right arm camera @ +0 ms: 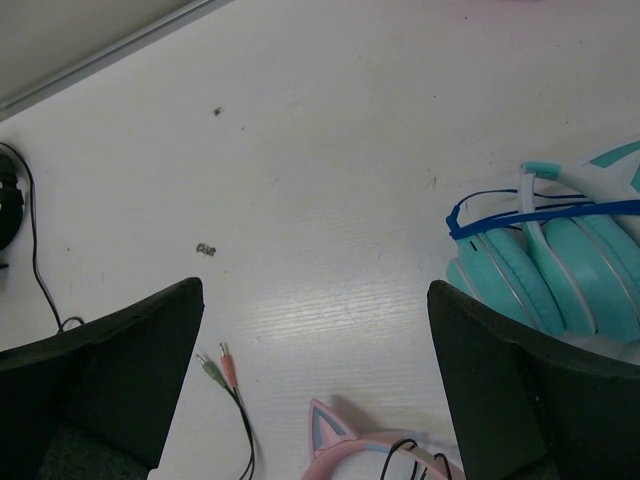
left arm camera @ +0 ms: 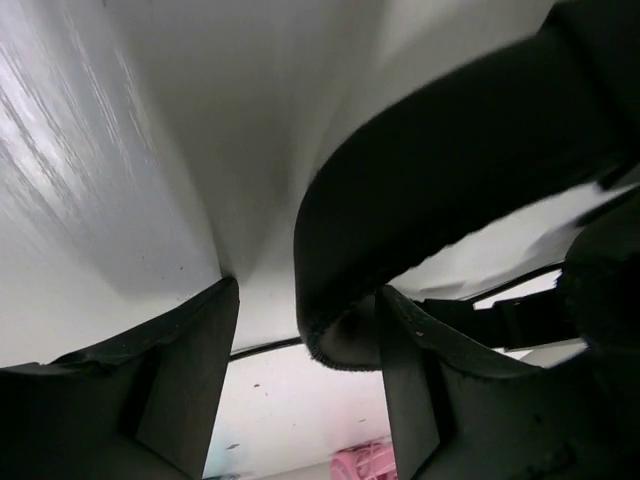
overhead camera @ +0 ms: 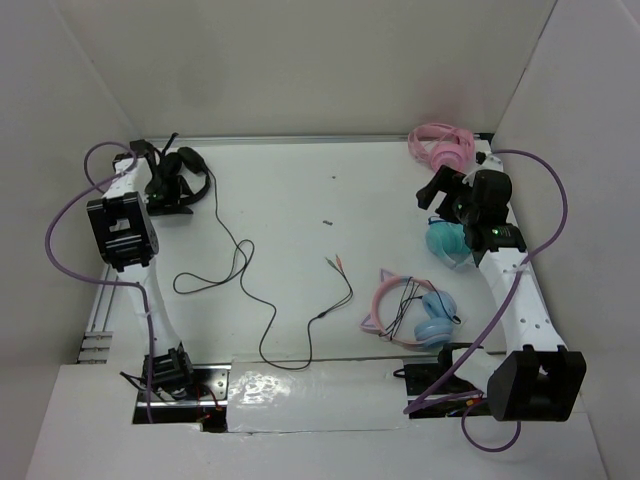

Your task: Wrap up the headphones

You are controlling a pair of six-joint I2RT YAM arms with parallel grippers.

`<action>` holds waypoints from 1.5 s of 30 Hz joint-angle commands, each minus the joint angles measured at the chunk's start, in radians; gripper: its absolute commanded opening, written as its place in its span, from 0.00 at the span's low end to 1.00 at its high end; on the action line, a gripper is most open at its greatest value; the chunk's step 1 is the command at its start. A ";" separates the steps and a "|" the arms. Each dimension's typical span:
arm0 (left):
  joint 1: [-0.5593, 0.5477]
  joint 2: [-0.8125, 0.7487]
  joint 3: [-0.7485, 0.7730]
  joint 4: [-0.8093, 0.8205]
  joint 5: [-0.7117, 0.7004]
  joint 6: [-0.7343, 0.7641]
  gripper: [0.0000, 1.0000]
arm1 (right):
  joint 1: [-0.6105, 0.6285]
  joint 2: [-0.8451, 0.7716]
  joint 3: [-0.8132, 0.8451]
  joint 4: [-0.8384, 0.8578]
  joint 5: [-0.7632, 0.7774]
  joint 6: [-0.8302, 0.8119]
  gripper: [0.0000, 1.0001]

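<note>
At far left, the left gripper [overhead camera: 158, 192] stands spread around the headband of the black headphones [overhead camera: 190, 165], not yet clamped; their cable [overhead camera: 240, 270] trails loose across mid-table and could snag on lifting; at right, the right gripper [right arm camera: 315, 290] hangs released, empty.
</note>
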 commanded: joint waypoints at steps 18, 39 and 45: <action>-0.131 -0.342 -0.050 0.163 0.041 0.556 0.00 | 0.126 -0.163 -0.086 0.154 -0.140 -0.085 1.00; -0.694 -1.079 -0.095 0.252 -0.100 0.689 0.00 | 0.856 -0.250 -0.583 0.993 0.117 -0.254 1.00; -0.743 -1.142 -0.106 0.252 -0.094 0.664 0.00 | 0.930 -0.111 -0.582 1.201 0.273 -0.316 1.00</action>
